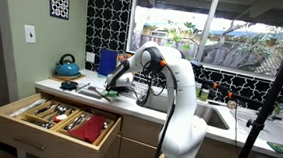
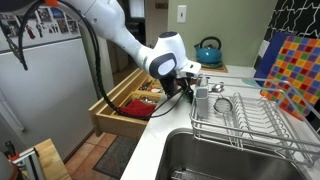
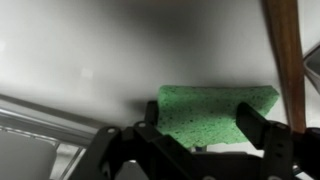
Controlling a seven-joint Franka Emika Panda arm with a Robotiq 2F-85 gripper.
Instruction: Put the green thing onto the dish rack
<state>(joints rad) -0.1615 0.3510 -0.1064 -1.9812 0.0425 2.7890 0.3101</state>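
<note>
Just over the green thing (spongy), fingers spread.

No legible text or labels anywhere

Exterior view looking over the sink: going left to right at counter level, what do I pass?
From the left: open wooden drawer → hand → dish rack → colourful checkered board at the far right.
</note>
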